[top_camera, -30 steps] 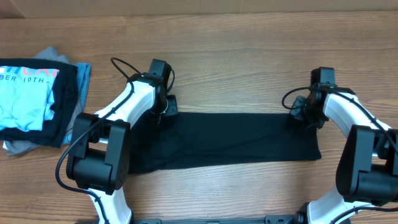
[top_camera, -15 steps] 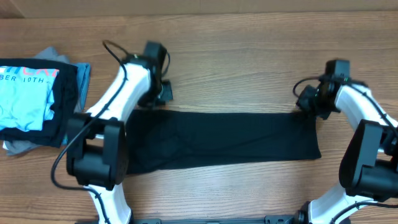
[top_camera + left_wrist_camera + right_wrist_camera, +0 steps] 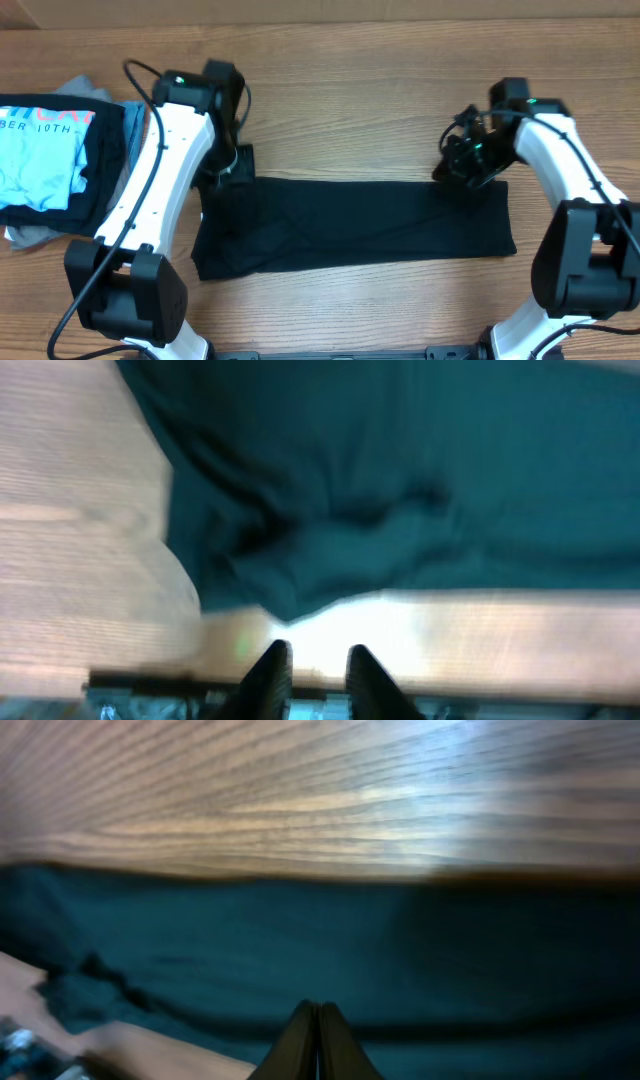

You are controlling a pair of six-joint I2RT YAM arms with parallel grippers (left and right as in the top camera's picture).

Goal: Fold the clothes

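At the table's left edge a stack was seen: a light blue T-shirt with white lettering laid over dark fabric, with a grey garment underneath. Just right of it, the left gripper was placed at the far left corner of the black garment. Its jaws were slightly apart with only bare wood between them, beside the rumpled cloth edge. The garment was spread as a long, flat strip across the middle of the table, between both arms. At its far right corner the right gripper was poised over the fabric, jaws pressed together, nothing seen between them.
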